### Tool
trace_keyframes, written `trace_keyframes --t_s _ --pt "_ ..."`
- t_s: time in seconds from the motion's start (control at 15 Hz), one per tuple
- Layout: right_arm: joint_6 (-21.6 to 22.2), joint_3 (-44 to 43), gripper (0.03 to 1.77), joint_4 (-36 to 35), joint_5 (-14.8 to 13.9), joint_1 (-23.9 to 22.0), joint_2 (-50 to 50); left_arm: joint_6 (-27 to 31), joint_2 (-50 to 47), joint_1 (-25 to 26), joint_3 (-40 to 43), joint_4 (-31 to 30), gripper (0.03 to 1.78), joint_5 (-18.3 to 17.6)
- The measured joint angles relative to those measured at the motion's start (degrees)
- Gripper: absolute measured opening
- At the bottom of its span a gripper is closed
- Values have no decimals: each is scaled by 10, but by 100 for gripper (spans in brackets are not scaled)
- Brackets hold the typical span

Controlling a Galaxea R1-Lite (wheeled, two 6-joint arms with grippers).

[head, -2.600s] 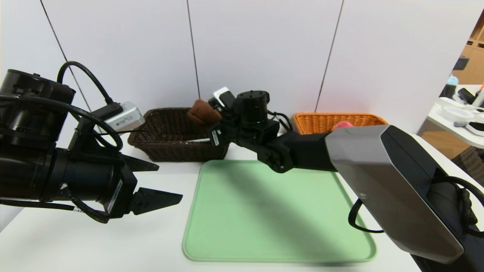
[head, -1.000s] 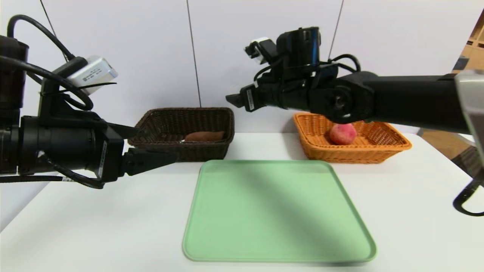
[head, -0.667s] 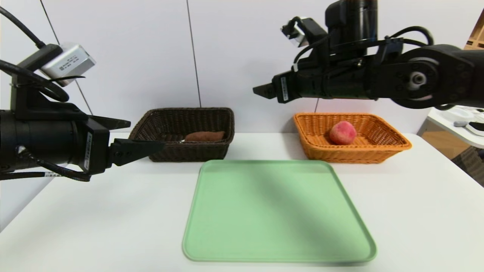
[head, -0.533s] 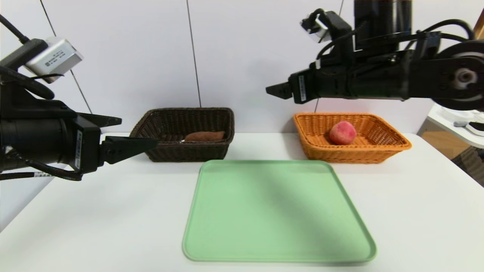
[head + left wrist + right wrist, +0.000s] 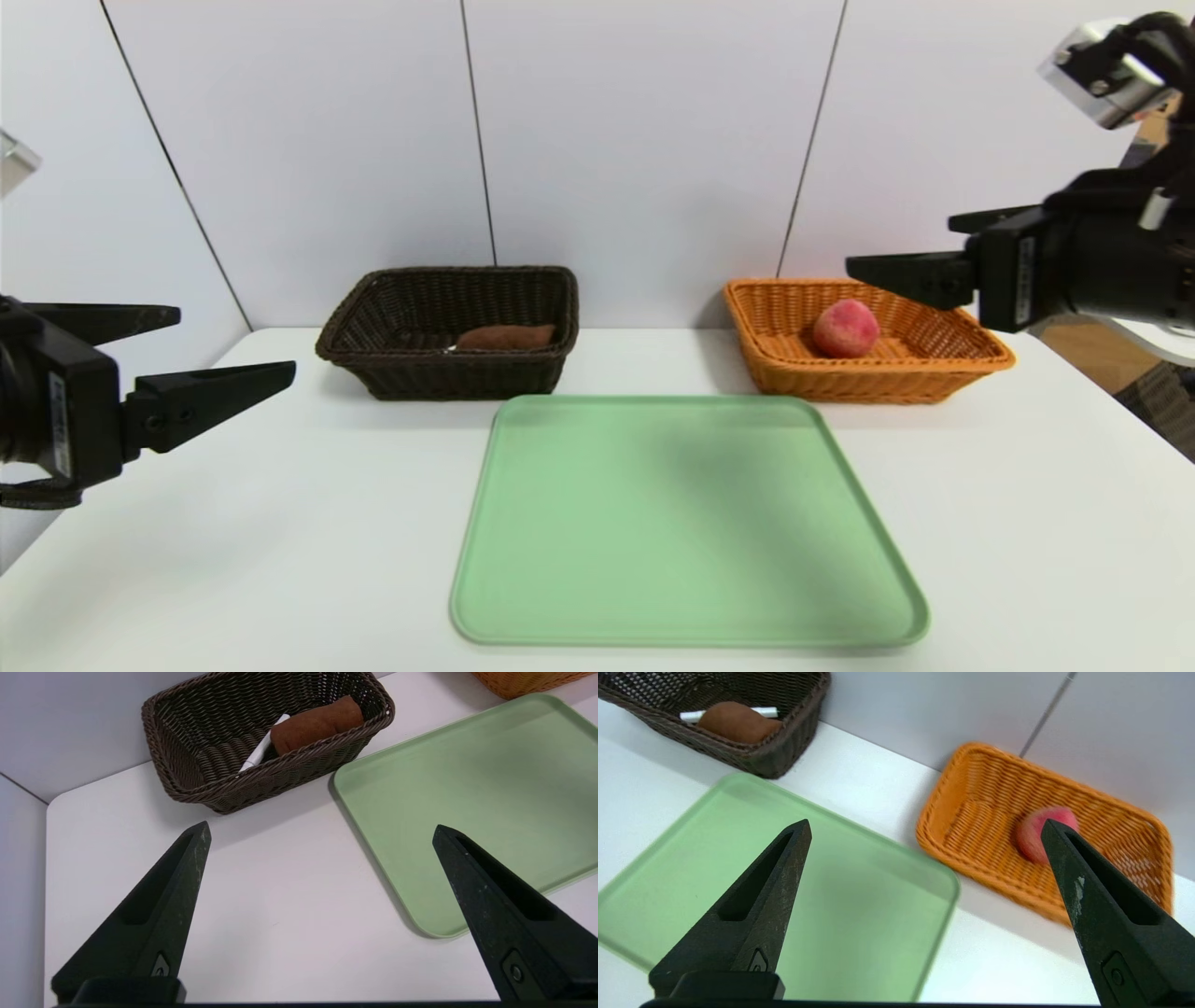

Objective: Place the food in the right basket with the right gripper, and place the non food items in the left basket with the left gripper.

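Two baskets hold everything, and both my grippers hang free with nothing in them.
I see the peach (image 5: 846,328) in the orange basket (image 5: 971,359); the brown item (image 5: 505,336) and white stick (image 5: 261,746) lie in the dark basket (image 5: 392,373). Green tray (image 5: 686,523) sits on the counter (image 5: 233,560). Left gripper (image 5: 229,350) and right gripper (image 5: 901,247) have jaws spread.

white stick (image 5: 262,746) partly hidden by brown item (image 5: 316,724) | both arms cut off at head-view edges
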Motion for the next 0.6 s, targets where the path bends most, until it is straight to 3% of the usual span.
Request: trace_keyframes --t_s 0.27,0.6 --pt "0 94 169 0 0 -46 -110 4 -58 10 47 0 169 34" --pt "-1 177 169 15 -1 -132 -221 5 -119 29 108 -2 169 42"
